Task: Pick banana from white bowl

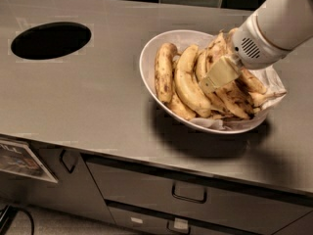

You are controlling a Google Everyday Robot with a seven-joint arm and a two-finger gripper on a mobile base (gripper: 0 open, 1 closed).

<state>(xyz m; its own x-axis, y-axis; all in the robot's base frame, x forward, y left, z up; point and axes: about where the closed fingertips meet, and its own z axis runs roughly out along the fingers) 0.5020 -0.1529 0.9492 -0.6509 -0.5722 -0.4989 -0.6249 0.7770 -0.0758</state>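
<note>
The white bowl point(146, 65) stands on the grey counter, lined with crumpled white paper and filled with several bananas. A long, slender, brown-blotched banana point(234, 102) lies in the bowl's right half, partly under my gripper. A plumper, cleaner yellow banana point(188, 84) lies in the middle. A shorter brown-mottled banana point(164, 72) lies at the left. My gripper point(220, 75) reaches in from the upper right. It is low over the bananas and touches or nearly touches the slender one. The white wrist hides the bowl's far right rim.
A dark oval hole point(51, 39) is cut into the counter point(98, 102) at the far left. Dark tiles line the wall behind. Drawers with handles point(188, 195) lie below the front edge. A printed sheet point(19, 160) hangs at the lower left.
</note>
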